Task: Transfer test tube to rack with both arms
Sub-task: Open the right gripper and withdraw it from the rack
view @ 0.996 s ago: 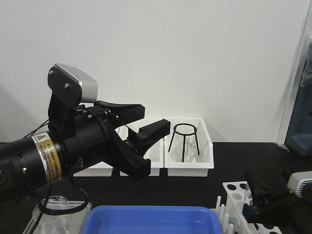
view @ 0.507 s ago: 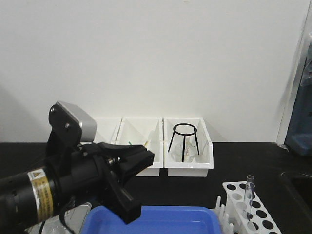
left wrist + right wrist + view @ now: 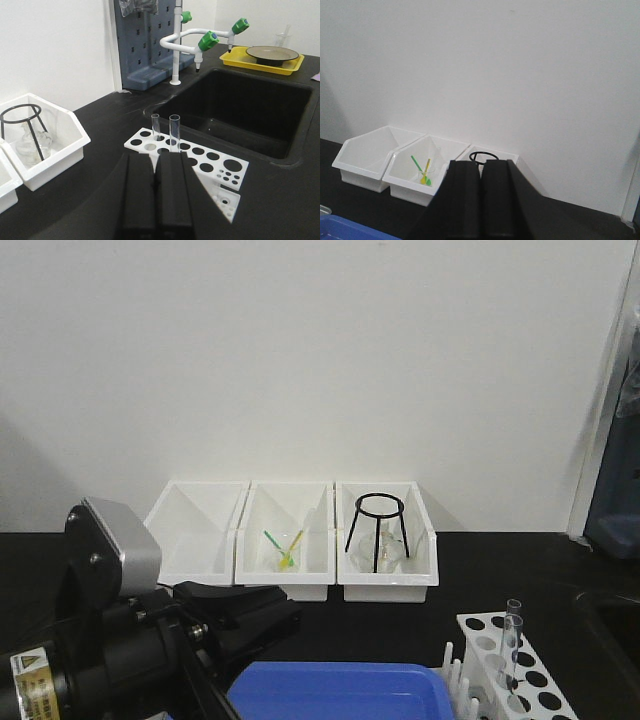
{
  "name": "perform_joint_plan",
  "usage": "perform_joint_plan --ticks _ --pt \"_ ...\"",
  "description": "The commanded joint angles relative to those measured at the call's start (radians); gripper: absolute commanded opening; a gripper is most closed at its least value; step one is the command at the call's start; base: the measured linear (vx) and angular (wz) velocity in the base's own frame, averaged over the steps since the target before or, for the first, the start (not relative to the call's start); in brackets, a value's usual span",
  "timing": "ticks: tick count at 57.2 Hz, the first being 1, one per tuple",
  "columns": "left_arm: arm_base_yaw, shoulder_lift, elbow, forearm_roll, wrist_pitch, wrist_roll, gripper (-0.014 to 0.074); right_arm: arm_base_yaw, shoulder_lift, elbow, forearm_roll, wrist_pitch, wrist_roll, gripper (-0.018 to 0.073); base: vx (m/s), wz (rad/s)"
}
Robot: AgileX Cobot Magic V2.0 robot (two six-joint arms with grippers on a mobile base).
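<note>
Two clear tubes stand upright in the white rack (image 3: 243,170); the nearer test tube (image 3: 174,131) is well beyond my left gripper (image 3: 159,156), which is shut with nothing in it. In the front view the test tube (image 3: 513,637) rises from the rack (image 3: 535,680) at the lower right, and my left gripper (image 3: 288,613) sits low at the left, shut, well apart from it. My right gripper (image 3: 481,161) is shut and empty, pointing toward the white bins; it does not show in the front view.
Three white bins line the back wall: a bare one (image 3: 195,530), one with green and yellow sticks (image 3: 283,542), one with a black wire stand (image 3: 380,530). A blue tray (image 3: 340,690) lies at the front. A black sink (image 3: 240,115) with green-tipped taps (image 3: 207,41) lies to the right of the rack.
My left arm dropped down and back to the lower left and its gripper went from open to shut. The right gripper left the front view, leaving the tube standing in the rack.
</note>
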Motion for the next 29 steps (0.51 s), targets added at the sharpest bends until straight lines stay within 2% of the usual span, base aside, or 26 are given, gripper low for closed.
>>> perform_joint_plan --ticks 1,29 --pt "0.0 -0.025 -0.027 -0.035 -0.03 -0.003 -0.0007 -0.003 0.003 -0.031 -0.01 -0.057 -0.012 -0.0011 0.0 0.0" --pt "0.0 -0.025 -0.027 -0.037 -0.046 -0.006 -0.0007 -0.003 0.003 -0.031 -0.01 -0.057 -0.012 -0.0011 0.0 0.0"
